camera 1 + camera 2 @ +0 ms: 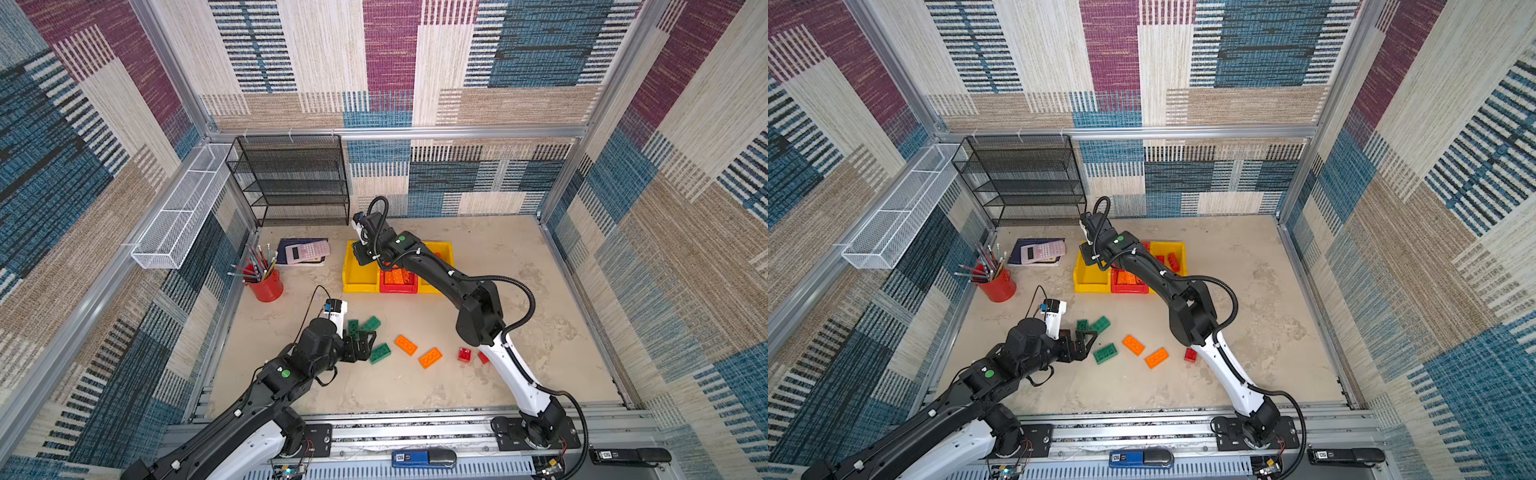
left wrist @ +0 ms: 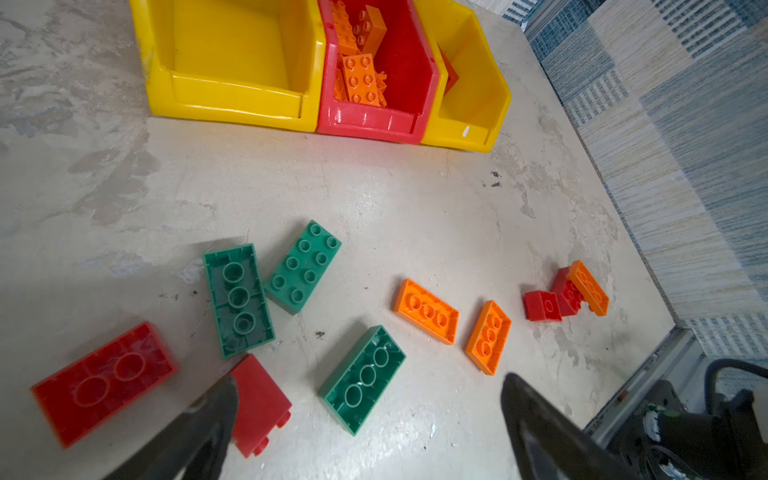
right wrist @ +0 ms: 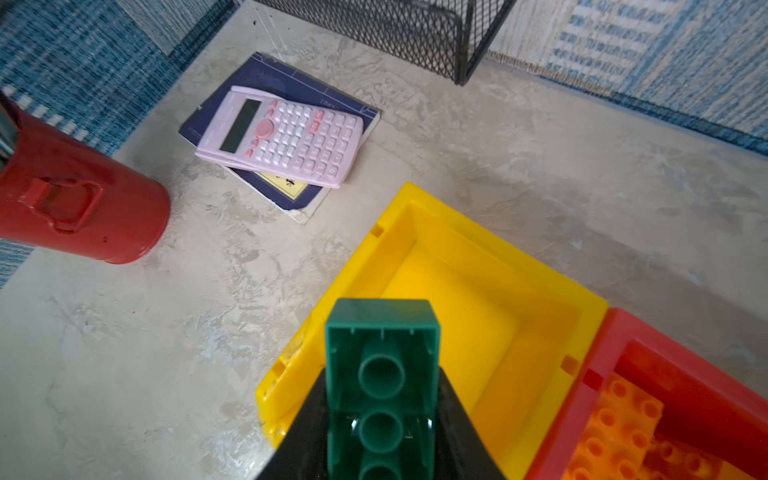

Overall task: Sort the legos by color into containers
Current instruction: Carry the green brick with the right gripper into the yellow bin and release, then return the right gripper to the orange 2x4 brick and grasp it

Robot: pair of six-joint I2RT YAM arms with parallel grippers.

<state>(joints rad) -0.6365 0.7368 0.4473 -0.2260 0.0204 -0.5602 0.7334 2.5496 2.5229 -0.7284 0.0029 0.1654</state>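
Your mottled beige tabletop (image 1: 519, 316) carries everything. Your right arm (image 1: 478, 307) rises from its near-right base, folds at the elbow and stretches far and leftward across the row of bins. Your left arm (image 1: 286, 374) lies low from the near-left base, with its wrist turned rightward over the loose bricks.

At the far middle, three plastic bins touch side by side. They are the left yellow bin (image 3: 490, 266), the red bin (image 2: 365, 120) holding orange bricks (image 2: 361, 79), and the right yellow bin (image 1: 1177, 249) holding red bricks (image 1: 1173, 262).

Your right gripper (image 3: 381, 372) is clamped on a green studded brick (image 3: 381, 328), hollow side towards the wrist camera, above the left yellow bin's left wall. Your left gripper (image 2: 370, 380) has its fingers spread wide above an upturned green brick (image 2: 361, 378). Near it on the table lie two more green bricks (image 2: 303, 266), three orange bricks (image 2: 427, 311) and several red bricks (image 2: 104, 382).
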